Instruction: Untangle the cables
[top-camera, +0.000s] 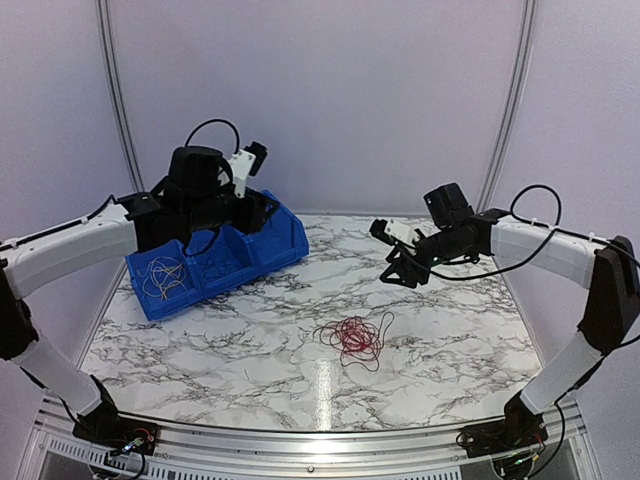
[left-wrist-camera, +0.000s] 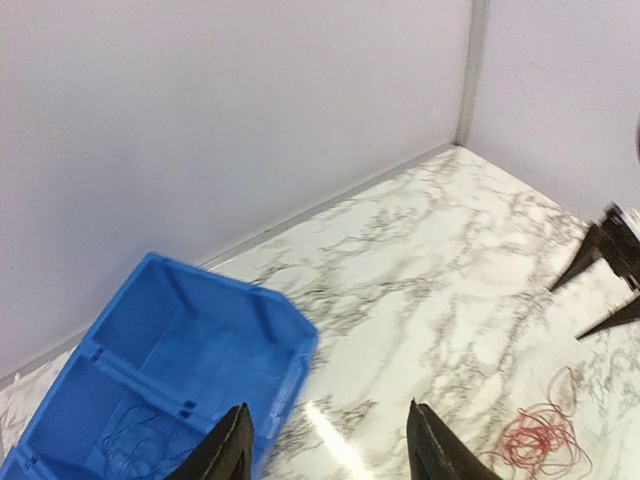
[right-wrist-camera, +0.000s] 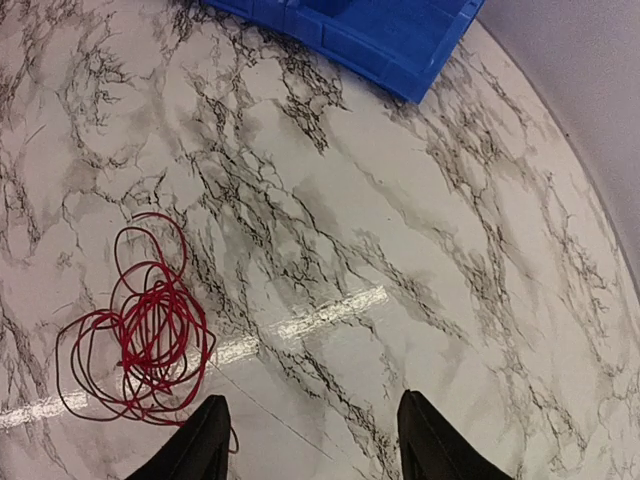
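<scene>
**A:** Hands?

**B:** Both of mine are empty. The left hand (left-wrist-camera: 328, 412) hangs above the blue bin (left-wrist-camera: 170, 330), fingers partly open, nothing between them. The right hand (right-wrist-camera: 312, 400) is the same, partly open over bare bench (top-camera: 450, 340).

**A:** Where are the cables?

**B:** Split up. The red cable (top-camera: 352, 338) lies as a loose coil mid-bench, well apart from the bin. The whitish cable (top-camera: 165, 277) sits in the bin's end compartment on my left. The blue cable (left-wrist-camera: 130, 440) is in the bin too, faint against the plastic, and I can't say which compartment. Dark one — can't make it out.

**A:** Why is the left up there?

**B:** My read is that freed strands go into the bin, so the left hovers over it with its fingers apart, clear of the bench. The right hovers near the red coil, off to one side, tips angled down at the bench — placed for a reach.

**A:** Progress?

**B:** Judging by the layout, most of it is done. Red looks free of the others and is only looped on itself.

**A:** Next?

**B:** Probably pinch the red coil and carry it to a free compartment. The wire is hair-thin and lies flat, so the fingers must close right at the surface or they'll miss. The springy loops could catch on the bin wall.
</scene>
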